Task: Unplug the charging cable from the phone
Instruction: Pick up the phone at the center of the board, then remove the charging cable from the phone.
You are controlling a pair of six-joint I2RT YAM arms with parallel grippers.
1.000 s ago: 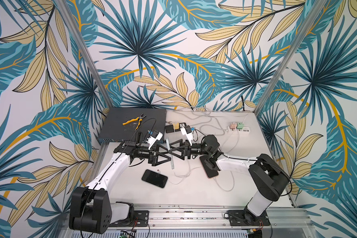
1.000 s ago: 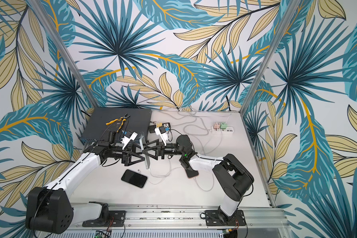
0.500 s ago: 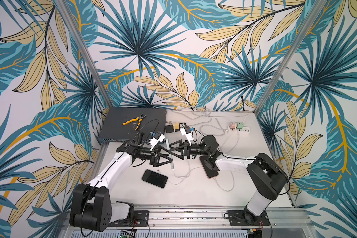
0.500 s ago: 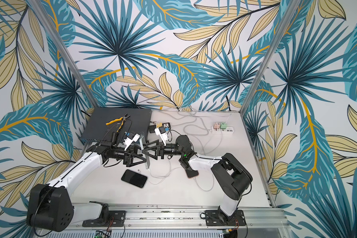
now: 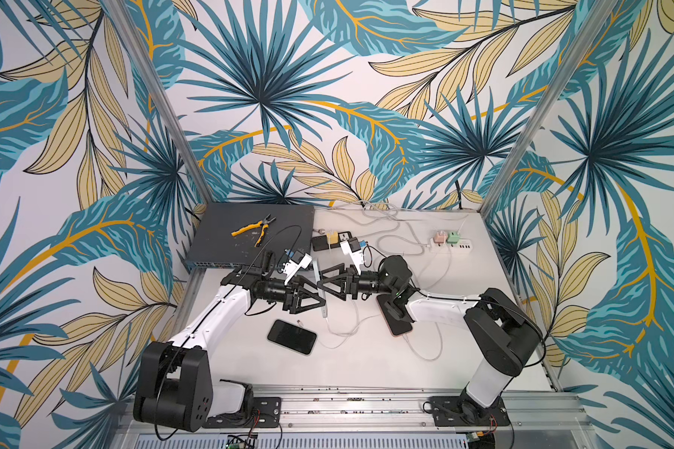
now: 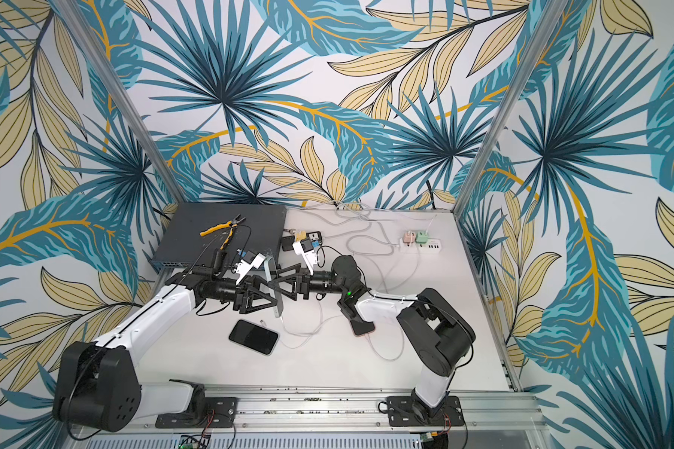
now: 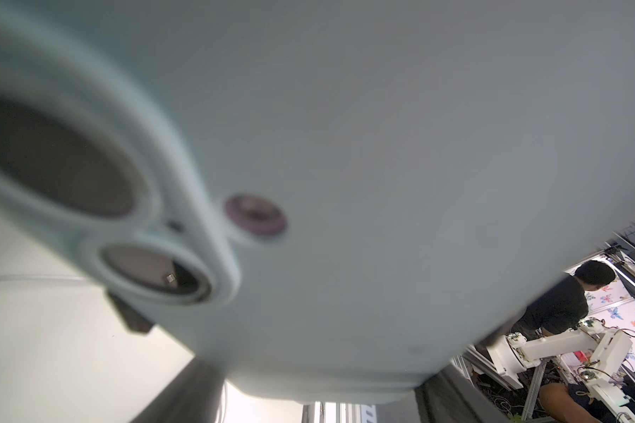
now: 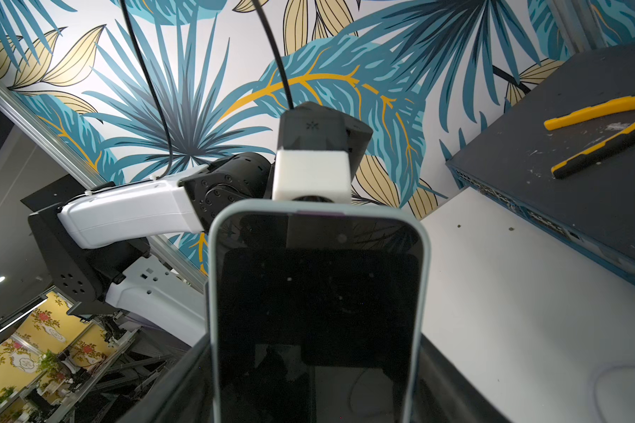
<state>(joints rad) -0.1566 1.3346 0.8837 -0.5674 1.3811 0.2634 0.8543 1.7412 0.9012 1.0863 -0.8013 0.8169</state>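
The left pincer (image 5: 320, 301) is clamped on the blue-cased phone (image 8: 318, 311) from its back; the right pincer (image 5: 320, 280) grips the same phone from its screen side. It stands upright above the bench (image 5: 366, 369), just beyond the black phone (image 5: 292, 336), its white charging cable (image 5: 329, 325) hanging from its lower end.

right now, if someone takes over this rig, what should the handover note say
Left claw: shut on the phone, with the phone's back to that wrist camera.
Right claw: shut on the phone, with the screen to its wrist camera.
Phone: held upright between the two claws.
Cable: seems still plugged into the phone's lower end, trailing down to the table.
Done: both claws grip the phone.
Left: pull the plug out. Neither claw is on the cable yet.
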